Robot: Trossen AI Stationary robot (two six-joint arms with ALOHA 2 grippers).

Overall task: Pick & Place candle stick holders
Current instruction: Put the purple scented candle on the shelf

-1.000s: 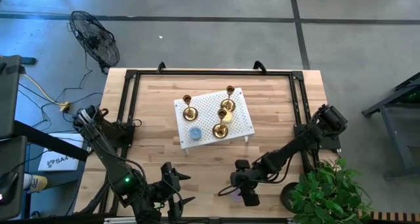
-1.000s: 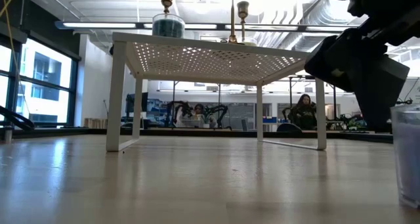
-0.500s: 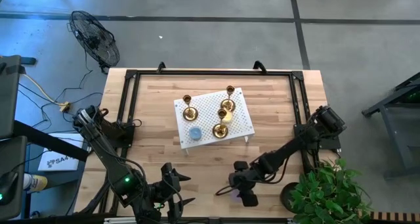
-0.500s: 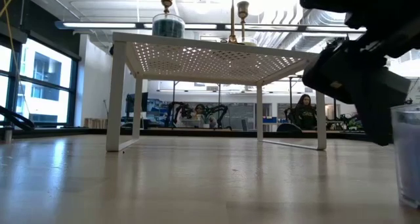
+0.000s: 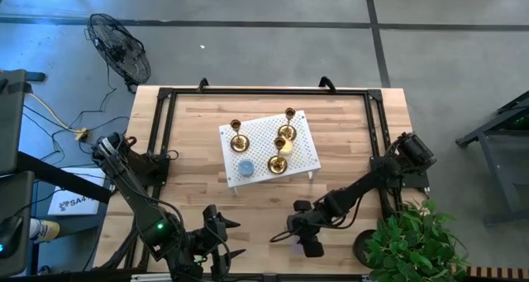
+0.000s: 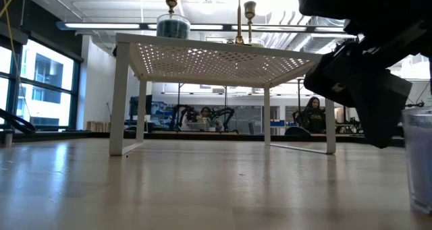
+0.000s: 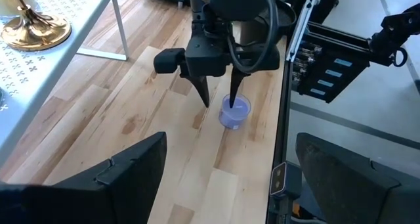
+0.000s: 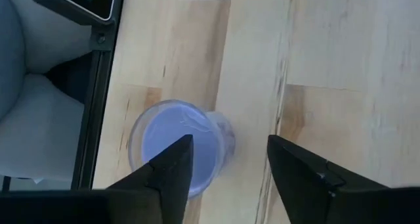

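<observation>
High view shows the right pincer (image 5: 288,236) open, hovering just over a purple cup (image 7: 234,112) at the worktop's (image 5: 347,125) near edge, while the upright candle stick holders (image 5: 279,150) stand farther away on the white rack (image 5: 307,158), the open left pincer (image 5: 225,246) idle at near left.

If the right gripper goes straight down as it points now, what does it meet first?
Probably the small purple cup: the right gripper hangs open just above its rim; one fingertip looks nearly inside.
</observation>
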